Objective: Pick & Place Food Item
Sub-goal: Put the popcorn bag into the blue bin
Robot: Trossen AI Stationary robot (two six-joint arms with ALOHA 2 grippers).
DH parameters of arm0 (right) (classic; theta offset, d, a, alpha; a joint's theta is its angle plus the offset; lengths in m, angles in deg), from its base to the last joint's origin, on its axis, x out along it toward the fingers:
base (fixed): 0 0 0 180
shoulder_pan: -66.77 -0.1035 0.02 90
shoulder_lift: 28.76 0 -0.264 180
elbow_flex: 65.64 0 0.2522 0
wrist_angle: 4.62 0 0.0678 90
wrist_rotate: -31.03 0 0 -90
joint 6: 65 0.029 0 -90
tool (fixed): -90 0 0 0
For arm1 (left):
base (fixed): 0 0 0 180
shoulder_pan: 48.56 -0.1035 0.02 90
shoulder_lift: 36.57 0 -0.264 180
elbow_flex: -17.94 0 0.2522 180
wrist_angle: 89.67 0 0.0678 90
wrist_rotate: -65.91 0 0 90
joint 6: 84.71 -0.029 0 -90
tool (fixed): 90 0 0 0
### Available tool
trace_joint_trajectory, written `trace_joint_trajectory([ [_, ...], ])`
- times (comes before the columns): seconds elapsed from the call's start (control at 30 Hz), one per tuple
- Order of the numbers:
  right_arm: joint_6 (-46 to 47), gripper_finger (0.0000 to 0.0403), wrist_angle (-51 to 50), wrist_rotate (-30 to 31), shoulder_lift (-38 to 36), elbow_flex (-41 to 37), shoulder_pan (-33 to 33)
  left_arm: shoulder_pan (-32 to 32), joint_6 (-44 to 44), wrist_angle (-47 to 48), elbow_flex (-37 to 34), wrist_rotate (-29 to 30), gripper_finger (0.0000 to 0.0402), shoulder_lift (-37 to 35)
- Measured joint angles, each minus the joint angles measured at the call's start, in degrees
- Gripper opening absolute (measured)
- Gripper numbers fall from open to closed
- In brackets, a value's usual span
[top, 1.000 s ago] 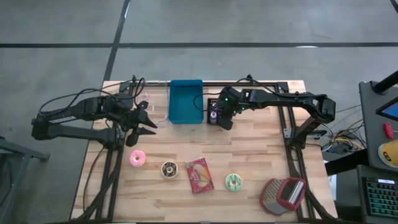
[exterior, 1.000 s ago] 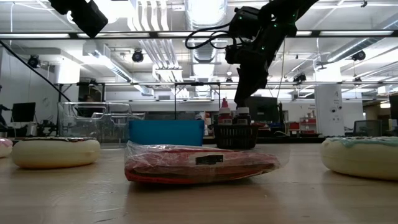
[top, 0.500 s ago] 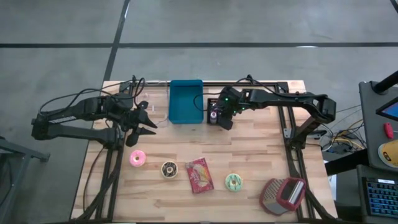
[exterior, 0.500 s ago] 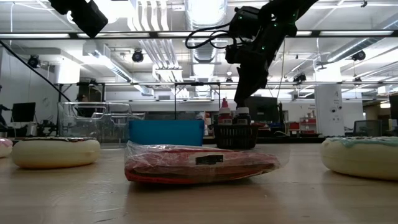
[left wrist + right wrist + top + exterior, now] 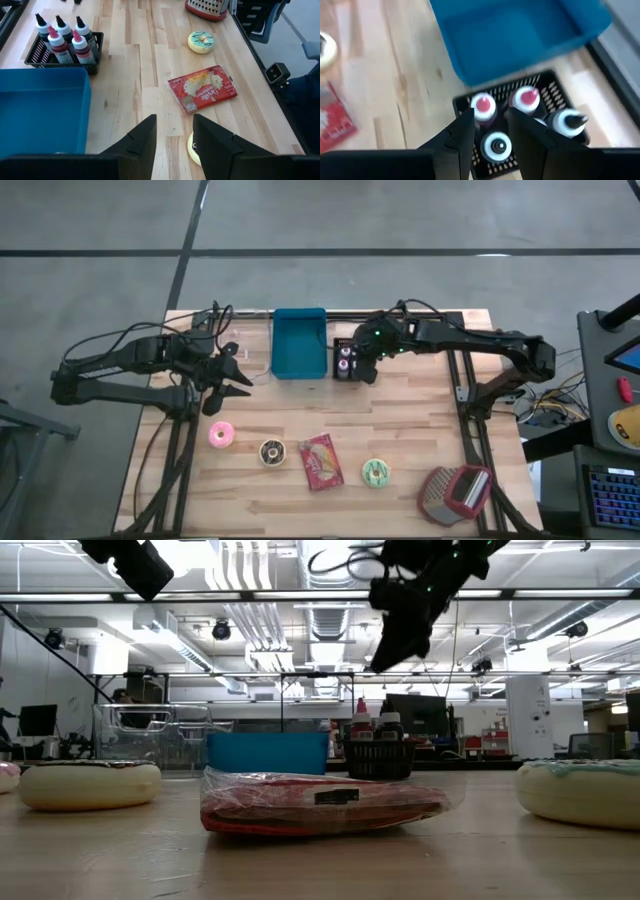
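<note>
Along the table's near side lie a pink donut [image 5: 220, 434], a chocolate donut [image 5: 271, 451], a red popcorn packet [image 5: 321, 461] and a green donut [image 5: 376, 472], each flat on the wood. A blue bin [image 5: 299, 342] stands at the far middle, and beside it a black basket [image 5: 346, 361] of sauce bottles [image 5: 483, 106]. My right gripper [image 5: 490, 117] hangs above that basket, open with a narrow gap and nothing between its fingers. My left gripper [image 5: 174, 125] waits open and empty left of the bin.
A red-and-grey grater [image 5: 455, 490] lies at the near right corner. In the low view the packet [image 5: 320, 802] is in front, with donuts [image 5: 90, 783] at both sides and the basket [image 5: 380, 758] behind. Bare wood lies between the bin and the food row.
My right gripper has risen from just above the bottle tops to well clear of the basket, tipping a little more level. The bottles and basket stay where they were. My left arm has kept still.
</note>
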Motion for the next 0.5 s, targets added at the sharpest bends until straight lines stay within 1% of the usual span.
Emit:
trace_joint_trajectory([
  [0.13,0.1,0.0108,2.8,0.0,-3.3,0.0,-0.7,0.0,0.0,0.0,0.0,0.0,0.0133,0.0],
  [0.23,2.8,0.0102,4.4,-1.4,-6.2,0.0,-2.5,0.0,0.0,0.0,0.0,0.0,0.0133,0.0],
  [0.33,5.3,0.0096,4.3,-4.0,-8.6,0.0,-5.3,0.0,0.0,0.0,0.0,0.0,0.0133,0.0],
  [0.5,5.2,0.0093,4.6,-4.3,-12.2,-1.6,-11.3,0.0,0.0,0.0,0.0,0.0,0.0133,0.0],
])
